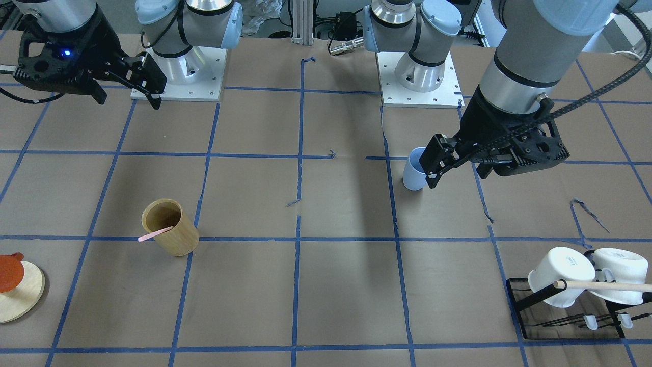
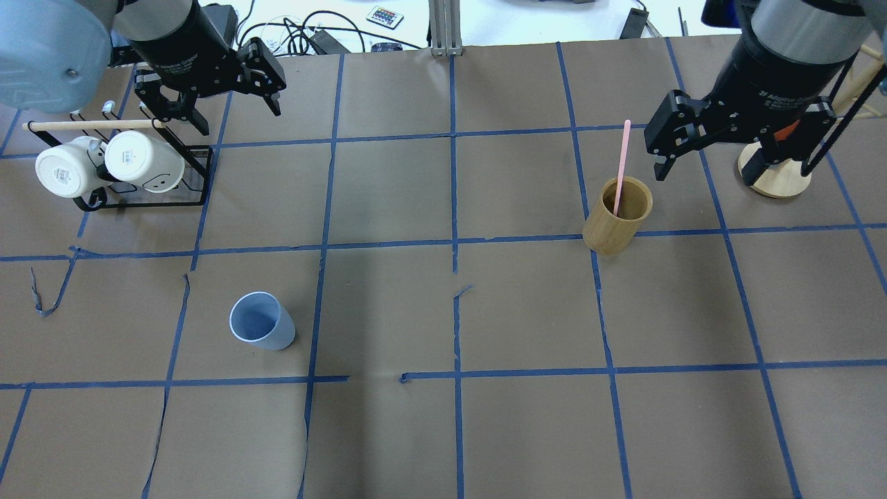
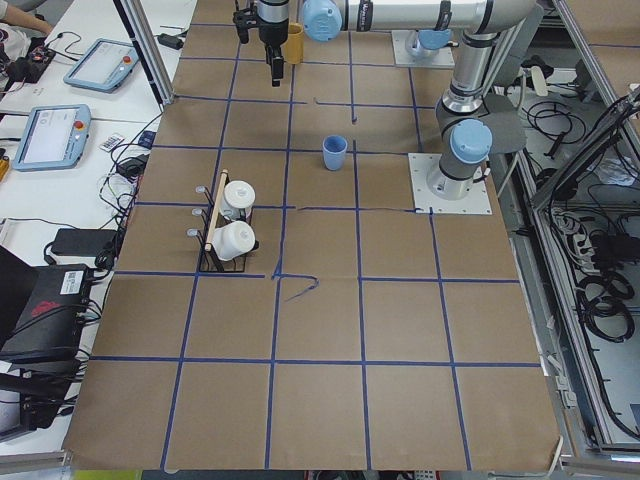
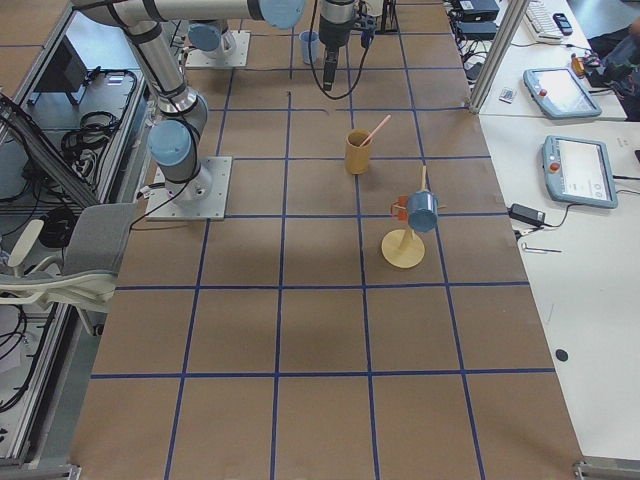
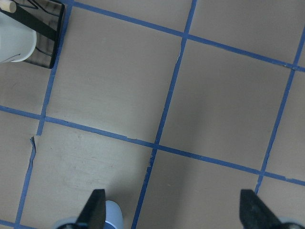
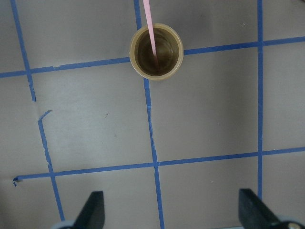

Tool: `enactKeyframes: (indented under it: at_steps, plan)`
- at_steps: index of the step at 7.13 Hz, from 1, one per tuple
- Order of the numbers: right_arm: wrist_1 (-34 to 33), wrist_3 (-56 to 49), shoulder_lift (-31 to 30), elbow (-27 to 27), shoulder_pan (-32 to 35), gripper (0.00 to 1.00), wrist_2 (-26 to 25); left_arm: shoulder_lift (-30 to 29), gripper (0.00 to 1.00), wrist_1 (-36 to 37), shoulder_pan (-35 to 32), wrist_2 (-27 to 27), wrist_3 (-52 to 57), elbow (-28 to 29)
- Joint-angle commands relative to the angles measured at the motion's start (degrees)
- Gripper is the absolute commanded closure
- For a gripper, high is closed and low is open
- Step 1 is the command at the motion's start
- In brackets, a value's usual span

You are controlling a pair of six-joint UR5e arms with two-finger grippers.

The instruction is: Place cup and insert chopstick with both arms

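The light blue cup (image 2: 263,326) stands upright and alone on the brown table; it also shows in the front view (image 1: 413,176) and at the bottom edge of the left wrist view (image 5: 113,215). The pink chopstick (image 2: 622,166) leans inside a tan bamboo cup (image 2: 613,225), and shows from above in the right wrist view (image 6: 151,33). My left gripper (image 2: 239,118) is open and empty, high above the table, away from the cup. My right gripper (image 2: 707,173) is open and empty, raised beside the bamboo cup (image 6: 156,51).
A black rack (image 2: 142,197) with two white mugs and a long wooden dowel stands below my left arm. A round wooden stand (image 2: 773,181) sits under my right arm. Blue tape lines grid the table.
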Motion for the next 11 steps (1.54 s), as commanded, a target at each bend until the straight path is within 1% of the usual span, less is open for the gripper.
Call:
enactKeyframes:
  at_steps: [1,9,11]
  plan:
    - [-0.53,0.00,0.02,0.82,0.00,0.00,0.00,0.23,0.00,0.23,0.05,0.17,3.14,0.13]
    - [-0.80,0.78,-0.07,1.18,0.00,0.00,0.34,0.85,0.00,-0.12,-0.30,-0.35,4.02,-0.22]
    - [-0.80,1.14,0.02,1.18,0.00,0.00,0.08,1.29,0.00,-1.78,-0.22,-0.18,4.11,-0.31]
